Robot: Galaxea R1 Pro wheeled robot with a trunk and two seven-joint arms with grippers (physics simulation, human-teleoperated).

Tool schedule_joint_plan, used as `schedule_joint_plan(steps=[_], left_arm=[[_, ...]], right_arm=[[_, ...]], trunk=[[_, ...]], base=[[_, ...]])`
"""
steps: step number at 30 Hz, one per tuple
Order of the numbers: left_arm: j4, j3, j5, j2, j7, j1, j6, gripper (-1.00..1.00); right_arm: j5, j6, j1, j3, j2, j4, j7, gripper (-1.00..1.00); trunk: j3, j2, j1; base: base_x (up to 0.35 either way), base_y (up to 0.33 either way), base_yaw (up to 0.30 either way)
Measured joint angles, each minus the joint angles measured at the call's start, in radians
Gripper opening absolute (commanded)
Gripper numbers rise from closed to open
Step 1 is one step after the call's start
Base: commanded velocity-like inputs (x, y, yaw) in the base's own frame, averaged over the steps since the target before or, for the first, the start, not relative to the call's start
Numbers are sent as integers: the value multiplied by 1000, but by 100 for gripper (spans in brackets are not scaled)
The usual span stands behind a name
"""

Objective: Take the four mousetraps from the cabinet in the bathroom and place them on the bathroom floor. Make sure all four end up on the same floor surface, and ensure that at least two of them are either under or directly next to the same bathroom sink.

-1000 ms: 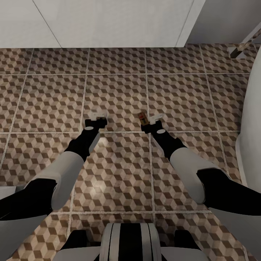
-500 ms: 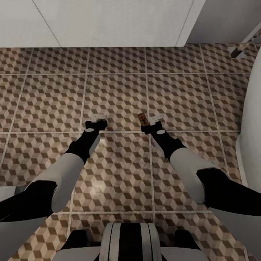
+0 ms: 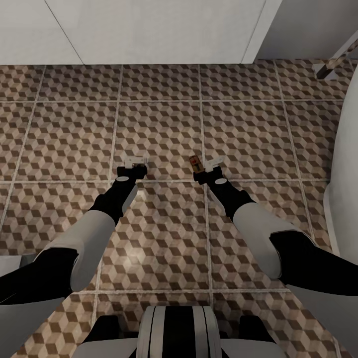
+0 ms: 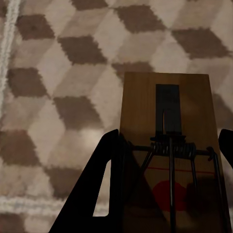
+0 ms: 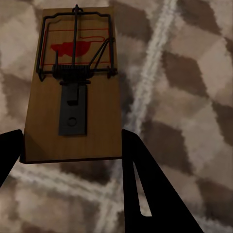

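Observation:
Both arms reach down over the cube-patterned bathroom floor. My left gripper is shut on a brown wooden mousetrap, its dark fingers pressing the board's side edges; wire spring and red mark face the camera just above the tiles. My right gripper is shut on a second mousetrap, and this mousetrap appears in the head view as a small brown sliver with a red spot at the gripper's left side. Its fingers flank the board's near corners. How close either board is to the floor I cannot tell.
A white flat-fronted unit runs along the far side of the floor. A curved white body bounds the right side, with a slanted metal leg beyond it. Pale grout lines cross the tiles, and my own base lies below.
My left gripper has dipped slightly and settled. The right arm and its mousetrap have hardly moved.

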Motion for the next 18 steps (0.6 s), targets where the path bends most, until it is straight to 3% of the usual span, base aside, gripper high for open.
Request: schedule_joint_plan(steps=[11,18], left_arm=[[-2,-1,0,-1,0,18,-2,-100],[-1,0,1,-2,-1,28,-40,-100]], right_arm=[[1,0,0,0,0,0,0,-100],[1,0,0,0,0,0,0,-100]], trunk=[[0,-1,2],[0,-1,2]], base=[[0,0,0],[36,12,0]])
